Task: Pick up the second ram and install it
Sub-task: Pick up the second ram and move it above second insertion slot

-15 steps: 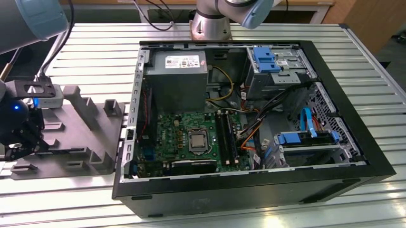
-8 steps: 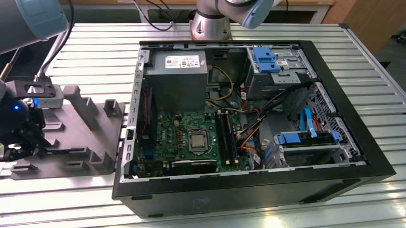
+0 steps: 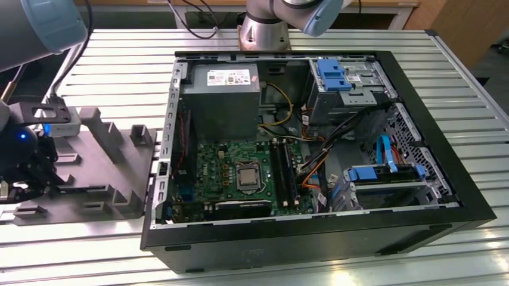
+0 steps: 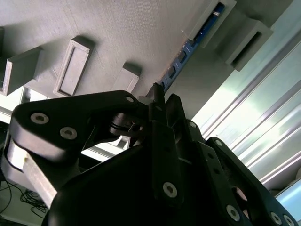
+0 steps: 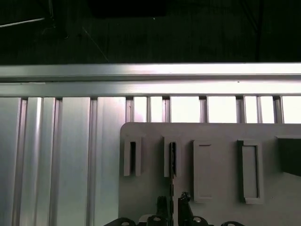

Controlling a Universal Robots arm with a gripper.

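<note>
The second ram (image 4: pixel 188 47) is a slim bluish-green stick standing on edge in a slot of the grey holder (image 4: pixel 117 33). Its far end sits in a raised slot block. In the first wrist view the second ram (image 5: pixel 172 157) shows edge-on as a thin dark line in the holder (image 5: pixel 221 134). My gripper (image 4: pixel 157 92) is open around the stick's near end, with a black finger on each side. In the first wrist view the gripper (image 5: pixel 172 205) straddles that dark line. In the exterior view the gripper (image 3: pixel 28 179) hangs over the holder (image 3: pixel 104 167) at the exterior view's left.
An open black computer case (image 3: pixel 318 238) lies on the slatted aluminium table (image 3: pixel 445 59), to the right of the holder in the exterior view. Inside it are a green motherboard with long black memory slots (image 3: pixel 282 173), a grey power supply (image 3: pixel 219 98), cables and blue drive brackets.
</note>
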